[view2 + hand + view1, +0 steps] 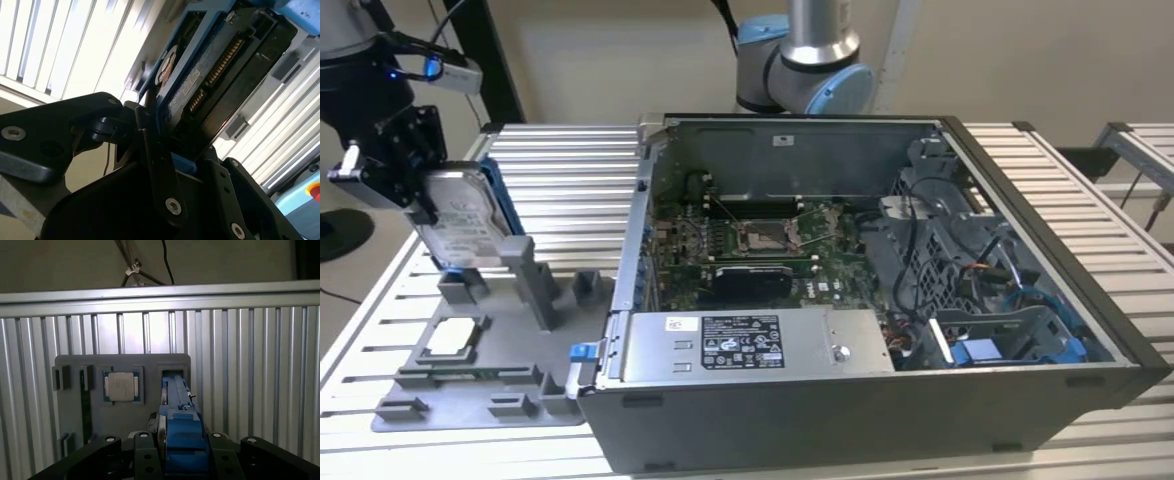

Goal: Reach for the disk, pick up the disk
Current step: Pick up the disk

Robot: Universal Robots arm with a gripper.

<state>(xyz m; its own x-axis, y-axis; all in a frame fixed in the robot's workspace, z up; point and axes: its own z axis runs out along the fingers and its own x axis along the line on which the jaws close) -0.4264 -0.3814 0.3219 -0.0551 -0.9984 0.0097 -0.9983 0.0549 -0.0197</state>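
A slatted aluminium tabletop (574, 170) carries everything, with a pale wall behind. The open computer case (787, 420) holds a motherboard (761, 240) and a grey power supply (747, 345). At the exterior view's left, a grey fixture tray (454, 412) keeps a square chip (454, 335). My jaws are clenched on the disk (460, 225), which stands upright over the tray, near the chip.

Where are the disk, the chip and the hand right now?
disk (464, 225), exterior view, on its silver face.
chip (121, 386), first wrist view, on the middle of its top face.
hand (180, 439), first wrist view, midway between its fingertips, which flank the disk.
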